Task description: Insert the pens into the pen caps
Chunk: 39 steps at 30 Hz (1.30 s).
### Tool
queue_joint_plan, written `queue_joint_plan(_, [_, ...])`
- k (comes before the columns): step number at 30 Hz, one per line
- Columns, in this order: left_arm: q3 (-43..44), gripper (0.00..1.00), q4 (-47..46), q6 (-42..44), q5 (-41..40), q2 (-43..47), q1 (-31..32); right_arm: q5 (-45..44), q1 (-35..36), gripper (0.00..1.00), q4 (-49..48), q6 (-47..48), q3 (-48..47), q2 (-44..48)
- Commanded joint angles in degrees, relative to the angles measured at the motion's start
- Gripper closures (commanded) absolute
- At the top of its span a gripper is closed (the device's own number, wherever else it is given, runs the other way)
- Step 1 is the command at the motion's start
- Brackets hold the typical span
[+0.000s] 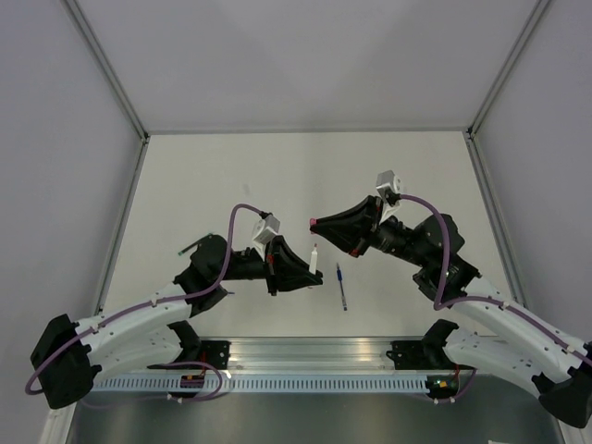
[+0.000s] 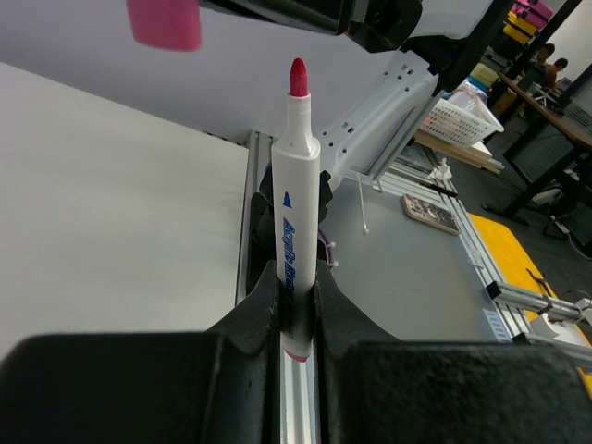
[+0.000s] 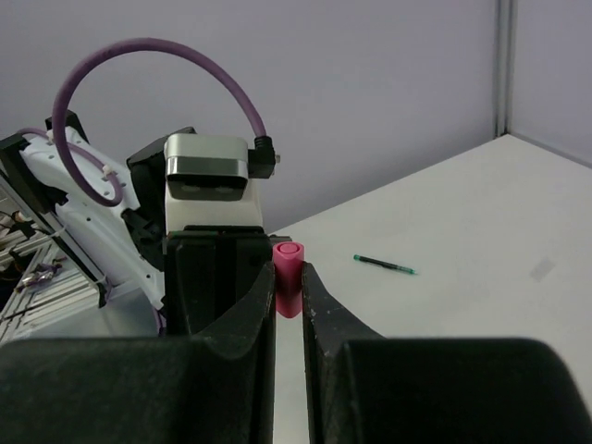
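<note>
1. Fingers of the left gripper [image 2: 296, 294] are closed on the white pen [image 2: 294, 185], its red tip pointing outward, above the worktop [image 1: 231, 176] towards its near edge.
2. Right gripper [image 3: 289, 289] fingers pinch the pink cap [image 3: 288, 264], near the tip and apart from it.
3. Capping is in hand. I judge the next move calls for lining cap and tip up, then pressing them together.

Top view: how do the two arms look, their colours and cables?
The left arm and right arm have white links and black joints. The left gripper and right gripper are black wedges. A purple cable runs along each.
</note>
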<state>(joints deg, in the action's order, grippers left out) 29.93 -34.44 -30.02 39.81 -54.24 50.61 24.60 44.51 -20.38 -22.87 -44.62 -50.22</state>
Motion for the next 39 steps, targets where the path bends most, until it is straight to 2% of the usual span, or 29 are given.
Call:
queue_joint_plan(1, [0.39, 0.98, -2.66, -1.01, 1.06, 1.59, 0.10, 3.18, 0.40, 1.00, -6.77, -2.61, 1.90, 2.31])
queue_joint_plan(7, [1.44, 0.98, 3.14, 1.36, -5.70, 1.94, 0.10, -0.25, 0.49, 1.00, -6.25, -4.20, 3.84, 4.33])
queue_joint_plan(17, [2.85, 0.98, 7.36, 3.48, -9.14, 1.41, 0.10, -9.99, 2.94, 1.00, -0.28, -1.39, 0.59, 2.76])
queue_joint_plan(20, [2.94, 0.98, 7.98, 4.27, -9.84, 2.20, 0.10, -17.55, 6.09, 1.00, 1.92, 1.24, -1.43, 2.05])
queue_joint_plan(24, [3.11, 0.98, 9.73, 4.97, -10.98, 2.91, 0.19, -33.26, 13.29, 1.00, 6.48, 5.37, -6.60, -0.31])
queue_joint_plan(28, [3.46, 0.98, 10.61, 5.41, -12.38, 2.82, 0.10, -50.66, 20.69, 1.00, 13.85, 8.72, -16.17, -7.07])
queue_joint_plan(32, [3.12, 0.98, 11.41, 6.29, -13.97, 4.13, 0.10, -48.70, 22.02, 1.00, 14.76, 8.02, -16.38, -8.50])
queue_joint_plan(36, [1.54, 0.98, 9.13, 5.77, -12.83, 5.90, 0.19, -43.85, 22.02, 1.00, 10.81, 10.65, -11.55, -5.78])
queue_joint_plan(39, [1.53, 0.98, 8.59, 5.24, -12.30, 6.42, 0.10, -45.60, 22.11, 1.00, 12.20, 10.75, -10.22, -2.96])
